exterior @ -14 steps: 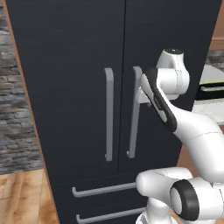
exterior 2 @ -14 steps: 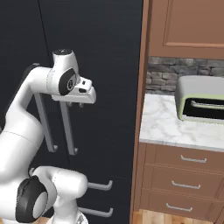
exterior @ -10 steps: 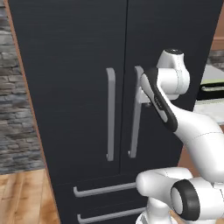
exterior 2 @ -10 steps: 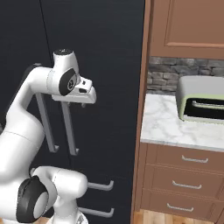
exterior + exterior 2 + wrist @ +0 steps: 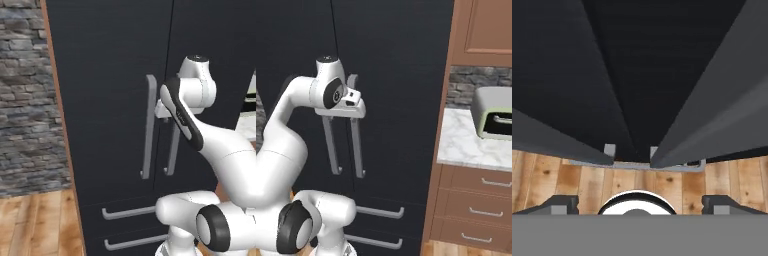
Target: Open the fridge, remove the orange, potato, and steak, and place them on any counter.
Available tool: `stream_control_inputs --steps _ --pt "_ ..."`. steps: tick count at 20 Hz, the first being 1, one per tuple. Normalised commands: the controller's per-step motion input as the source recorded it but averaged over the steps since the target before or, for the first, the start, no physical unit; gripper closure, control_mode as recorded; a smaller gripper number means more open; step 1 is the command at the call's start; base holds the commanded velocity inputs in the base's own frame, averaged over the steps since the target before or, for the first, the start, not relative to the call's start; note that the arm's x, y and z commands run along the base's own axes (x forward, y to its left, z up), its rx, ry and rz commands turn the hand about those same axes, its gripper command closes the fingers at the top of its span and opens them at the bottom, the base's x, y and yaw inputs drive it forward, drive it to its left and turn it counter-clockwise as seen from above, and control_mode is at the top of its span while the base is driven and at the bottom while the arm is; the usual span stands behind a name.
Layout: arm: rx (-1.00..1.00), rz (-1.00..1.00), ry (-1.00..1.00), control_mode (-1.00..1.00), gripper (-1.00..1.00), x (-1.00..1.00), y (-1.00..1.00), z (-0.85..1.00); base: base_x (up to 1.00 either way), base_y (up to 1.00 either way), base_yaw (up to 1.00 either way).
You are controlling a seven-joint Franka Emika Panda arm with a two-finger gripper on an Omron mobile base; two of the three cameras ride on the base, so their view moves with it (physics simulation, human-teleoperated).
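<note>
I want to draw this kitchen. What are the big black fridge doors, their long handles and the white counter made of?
The fridge doors look like smooth matte black metal or plastic: flat, dark, no shine. The handles look like brushed grey metal, though it could be painted plastic. The counter looks like polished white marble, because grey veins run through it.

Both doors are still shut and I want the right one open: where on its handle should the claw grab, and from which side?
Take the right handle near mid-length, where the straight vertical bar stands clear of the fridge door. Come straight from the front with the open claw spanning it sideways; it is probably too high, near the bar's top.
</note>
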Motion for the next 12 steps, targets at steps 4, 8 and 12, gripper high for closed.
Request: stream_control_inputs --steps 4,8,12 --pt "0.00 0.00 0.00 1.00 -1.00 0.00 0.00 0.00 -0.44 0.09 -0.02" --pt "0.00 0.00 0.00 1.00 -1.00 0.00 0.00 0.00 -0.50 0.00 -0.06" --pt "0.00 0.00 0.00 1.00 -1.00 0.00 0.00 0.00 -0.54 0.00 -0.06"
